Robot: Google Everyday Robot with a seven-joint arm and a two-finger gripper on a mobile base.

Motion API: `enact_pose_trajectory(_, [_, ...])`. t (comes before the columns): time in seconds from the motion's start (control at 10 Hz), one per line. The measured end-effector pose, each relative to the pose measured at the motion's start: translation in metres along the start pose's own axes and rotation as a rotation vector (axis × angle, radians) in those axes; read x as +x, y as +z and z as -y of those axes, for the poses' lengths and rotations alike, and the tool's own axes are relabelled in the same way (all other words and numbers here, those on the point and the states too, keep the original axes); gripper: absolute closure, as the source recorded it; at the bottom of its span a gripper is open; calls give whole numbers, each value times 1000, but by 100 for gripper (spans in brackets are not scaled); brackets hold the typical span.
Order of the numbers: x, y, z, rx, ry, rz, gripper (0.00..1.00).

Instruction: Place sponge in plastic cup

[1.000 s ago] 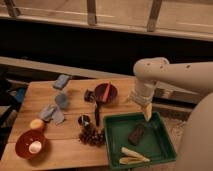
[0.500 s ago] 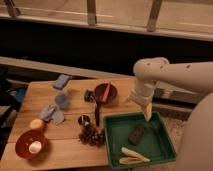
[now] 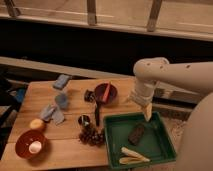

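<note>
The sponge (image 3: 61, 81) lies flat at the far left of the table (image 3: 65, 152). The cup (image 3: 62, 99) stands upright just in front of it, near it but, as far as can be seen, not touching. Your gripper (image 3: 145, 111) is well apart from both, hanging over the far rim of the tray (image 3: 116, 142) on the right. Whether it is open or closed cannot be told from here, and no sponge shows in it. So the step in hand looks like the reach for the sponge, with the task barely begun.

Raise the arm before you cross to the left. The bowl (image 3: 106, 92) sits between you and the sponge, and something long sticks up out of it.

Come down on the sponge from straight above and grip across its narrow side. It is probably soft, so expect it to squash, and close firmly.

Keep the wrist on the far side of the cup as you descend. A plastic cup is likely light and would tip at a nudge.

Once you have the sponge, lift it, centre it over the cup's mouth and release low. The cloth (image 3: 51, 114) lies just beside the cup, so do not drag across it.
</note>
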Motion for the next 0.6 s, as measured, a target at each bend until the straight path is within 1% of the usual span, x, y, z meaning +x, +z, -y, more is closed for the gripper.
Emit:
enact_pose_trajectory(0.1, [0, 0, 0, 3, -2, 4, 20])
enact_pose_trajectory(0.2, [2, -2, -1, -1, -19, 23, 20])
enact_pose_trajectory(0.3, [6, -9, -6, -23, -50, 74, 20])
enact_pose_trajectory(0.4, [8, -16, -9, -37, -74, 113, 20])
enact_pose_trajectory(0.5, [16, -27, -22, -62, -121, 149, 20])
enact_pose_trajectory(0.6, [28, -35, -44, -83, -188, 166, 20])
